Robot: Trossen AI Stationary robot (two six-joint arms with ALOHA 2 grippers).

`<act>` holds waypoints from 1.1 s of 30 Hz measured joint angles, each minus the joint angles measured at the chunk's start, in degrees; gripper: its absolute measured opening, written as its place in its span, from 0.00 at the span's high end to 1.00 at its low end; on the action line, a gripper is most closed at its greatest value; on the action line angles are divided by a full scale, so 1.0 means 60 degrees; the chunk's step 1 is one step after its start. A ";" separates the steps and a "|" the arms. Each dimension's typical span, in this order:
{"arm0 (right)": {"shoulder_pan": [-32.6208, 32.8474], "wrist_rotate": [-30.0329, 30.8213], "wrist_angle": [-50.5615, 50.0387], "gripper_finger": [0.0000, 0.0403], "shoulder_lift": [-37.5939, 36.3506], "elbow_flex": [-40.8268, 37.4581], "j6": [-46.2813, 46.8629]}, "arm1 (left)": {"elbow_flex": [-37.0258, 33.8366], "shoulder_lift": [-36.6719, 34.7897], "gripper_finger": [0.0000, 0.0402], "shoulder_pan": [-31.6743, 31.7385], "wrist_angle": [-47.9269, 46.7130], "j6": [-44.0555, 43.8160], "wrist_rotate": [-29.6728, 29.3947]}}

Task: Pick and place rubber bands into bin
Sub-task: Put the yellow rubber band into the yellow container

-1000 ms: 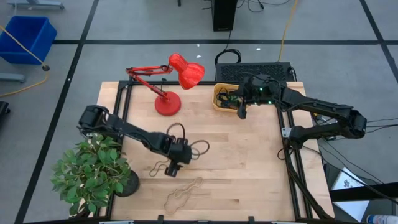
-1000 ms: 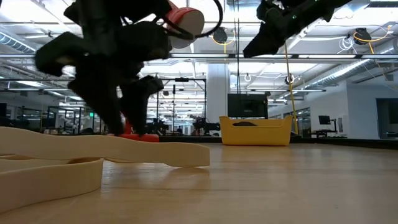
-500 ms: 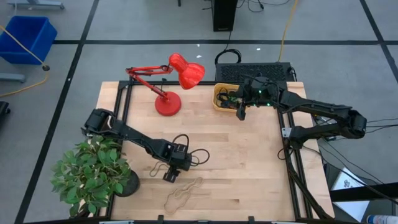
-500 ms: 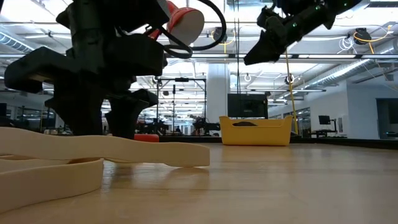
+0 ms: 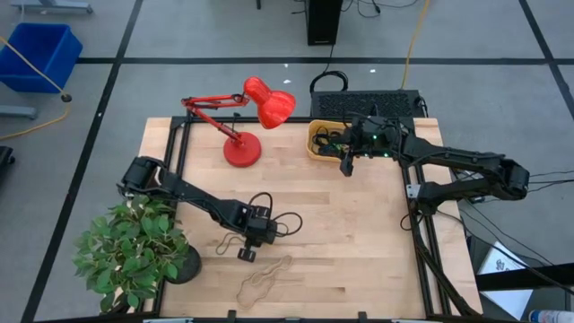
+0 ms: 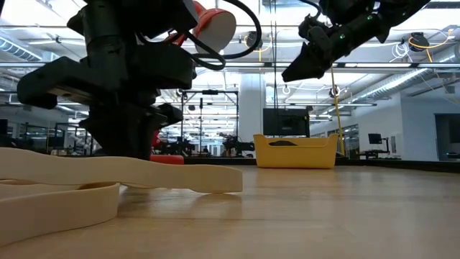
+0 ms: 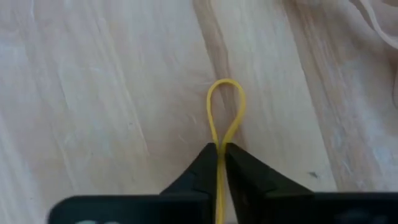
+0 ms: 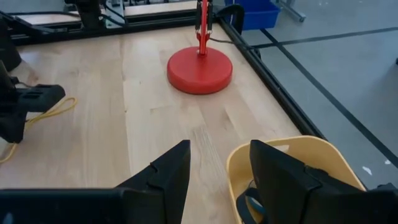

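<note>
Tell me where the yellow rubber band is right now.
The yellow rubber band lies on the table, pinched in the left hand, between the plant and the tan bands.

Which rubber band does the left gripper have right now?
The thin yellow rubber band, pinched between the left gripper's fingers on the wood. The pale tan bands nearer the table's front edge lie untouched.

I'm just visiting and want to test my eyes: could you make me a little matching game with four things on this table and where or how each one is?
Things:
1. left hand
2. right hand
3. red metal desk lamp
4. leafy green potted plant

States:
A. standing at the table's near left corner
B. open above the small yellow plastic bin
C. pinching a thin yellow rubber band
D. standing at the table's far edge

Pairs: 1-C, 2-B, 3-D, 4-A
</note>
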 joint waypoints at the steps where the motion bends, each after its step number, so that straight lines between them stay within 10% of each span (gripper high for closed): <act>1: 0.0000 0.0000 0.0036 0.60 -0.0007 0.0000 0.0000 | -0.0001 0.0004 0.94 0.0000 0.0002 0.0005 0.0005; 33: 0.0035 -0.0400 0.0651 0.60 -0.0016 0.0004 0.0722 | -0.0041 -0.2550 1.00 0.1160 0.0866 -0.0402 -0.0105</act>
